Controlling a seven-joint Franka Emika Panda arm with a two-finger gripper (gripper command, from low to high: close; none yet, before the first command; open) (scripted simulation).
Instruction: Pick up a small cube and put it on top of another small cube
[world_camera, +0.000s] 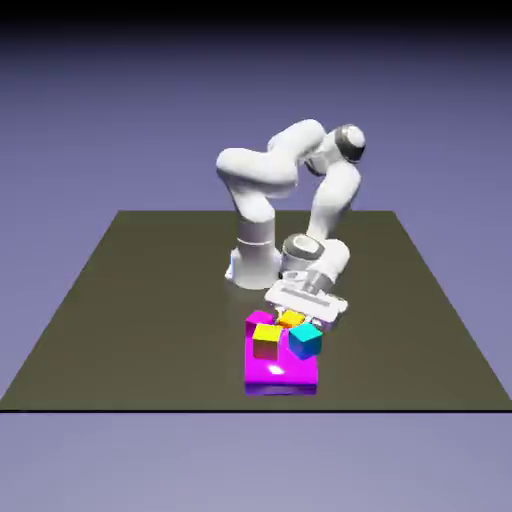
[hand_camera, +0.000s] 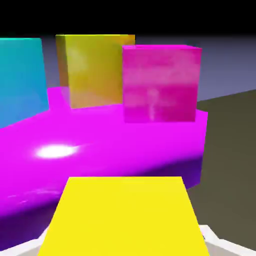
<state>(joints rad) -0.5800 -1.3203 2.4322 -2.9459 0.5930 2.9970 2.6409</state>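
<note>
Four small cubes gather near the front edge of a dark olive table (world_camera: 120, 300), on or beside a flat, glossy magenta slab (world_camera: 280, 372). A white robot arm (world_camera: 270, 180) folds over itself behind them and bends down so that its gripper (world_camera: 297, 318) points low toward the slab's far edge.

In the exterior view, a bright yellow cube (world_camera: 291, 319) sits right at the gripper, at the slab's rear edge. In front of it, on the slab, stands a cube (world_camera: 266, 342) with a yellow top and a duller golden-yellow face, toward the exterior view's left. A teal cube (world_camera: 305, 341) stands just beside it on the exterior view's right, tilted slightly on a corner.

In the hand view, the bright yellow cube (hand_camera: 122, 215) fills the bottom centre, large and close, lying between the pale grey fingertips (hand_camera: 217, 239), which peek out at its lower corners. The fingers are closed narrowly on this cube. Whether it is lifted clear of the slab or resting on it cannot be told.

Beyond it, the magenta slab (hand_camera: 100, 150) spreads wide with a white glare spot. On it stand a magenta cube (hand_camera: 160, 82), a duller yellow cube (hand_camera: 92, 70) behind it, and the teal cube (hand_camera: 20, 80) at the left edge.
</note>
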